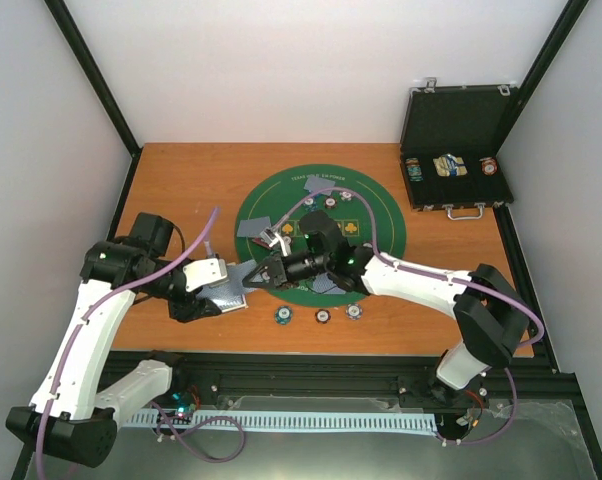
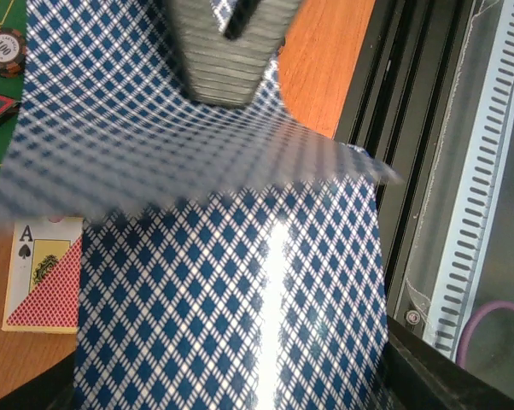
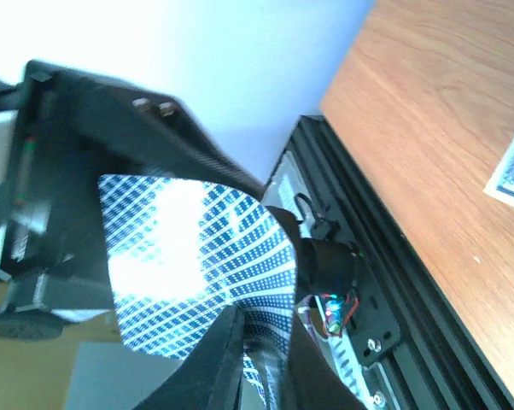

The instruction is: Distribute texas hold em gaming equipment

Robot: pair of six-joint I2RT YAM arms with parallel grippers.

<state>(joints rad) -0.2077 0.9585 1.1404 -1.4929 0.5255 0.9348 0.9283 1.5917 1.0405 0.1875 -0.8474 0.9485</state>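
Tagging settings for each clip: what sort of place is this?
Probably a lab test cell, not a card room: a wooden table boxed in by plain white panels, two robot arms on a black rail, a green poker mat laid out.

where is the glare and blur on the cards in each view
left wrist: a white glare streak runs down the lower cards, the bent card above is out of focus; right wrist: that card is blown out white at left; top external: even light, green mat sharp
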